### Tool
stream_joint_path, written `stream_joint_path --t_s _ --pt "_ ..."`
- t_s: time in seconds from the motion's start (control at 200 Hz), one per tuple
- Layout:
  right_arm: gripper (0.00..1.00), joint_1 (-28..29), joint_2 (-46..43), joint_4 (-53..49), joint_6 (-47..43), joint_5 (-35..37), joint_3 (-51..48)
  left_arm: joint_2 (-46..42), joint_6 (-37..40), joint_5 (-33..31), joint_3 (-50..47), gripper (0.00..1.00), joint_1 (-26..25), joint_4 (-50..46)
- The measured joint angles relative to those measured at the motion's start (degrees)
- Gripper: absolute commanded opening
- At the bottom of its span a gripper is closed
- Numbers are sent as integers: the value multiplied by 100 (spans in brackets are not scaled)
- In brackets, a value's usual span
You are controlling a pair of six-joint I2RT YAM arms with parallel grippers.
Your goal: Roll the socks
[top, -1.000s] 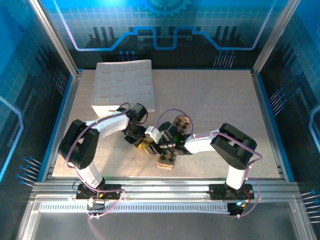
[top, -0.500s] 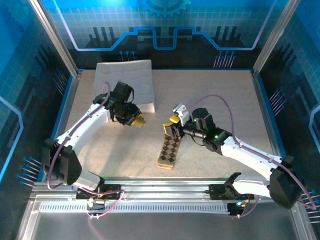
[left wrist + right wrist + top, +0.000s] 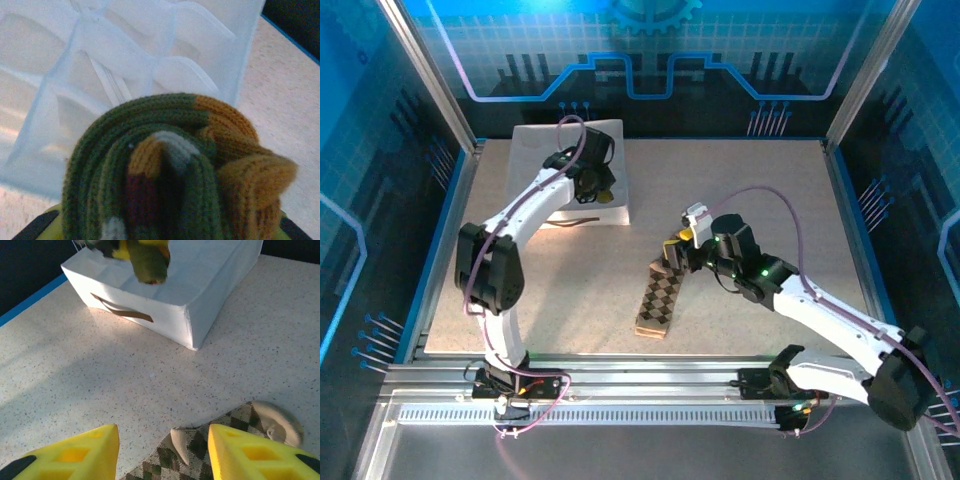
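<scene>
Left wrist: rolled olive sock [image 3: 175, 170] in left end effector [image 3: 597, 189], over tray [image 3: 245, 60].

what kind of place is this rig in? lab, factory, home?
Probably a robot test cell, not a home: two arms bolted to a metal rail, a speckled table fenced by blue printed panels.

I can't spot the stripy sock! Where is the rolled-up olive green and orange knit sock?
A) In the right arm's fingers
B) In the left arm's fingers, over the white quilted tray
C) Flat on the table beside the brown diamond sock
B: the rolled-up olive green and orange knit sock is gripped in the left fingers, above the white quilted tray.
</scene>
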Motion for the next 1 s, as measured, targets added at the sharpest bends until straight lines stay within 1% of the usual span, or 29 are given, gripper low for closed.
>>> stream_joint_path --t_s 0.105,0.21,0.34,0.53,0.75,0.871,0.891,0.941,0.961,1.001 --pt "49 -11 -179 -160 17 87 79 358 146 -232 94 0 -28 85" --pt "48 -11 -302 -306 22 122 87 542 251 -321 98 0 -90 229" --pt "48 -11 -367 -479 50 160 87 638 297 -391 98 0 -201 407" --pt "47 -11 -365 -603 85 177 87 778 339 -555 83 0 -332 415" --pt "47 -11 -251 -640 85 170 87 769 334 -643 -356 0 -343 645" --pt "47 -11 -173 -640 85 153 87 769 337 -640 -398 16 -361 719" --pt "47 -11 -162 -640 85 151 87 769 334 -638 -417 21 -367 741" --pt "47 -11 -133 -643 85 151 87 767 339 -638 -501 38 -376 815" --pt "47 -11 -120 -643 85 149 87 761 337 -638 -546 43 -382 857" --pt "47 -11 -98 -643 83 140 87 741 313 -636 -643 49 -391 925"
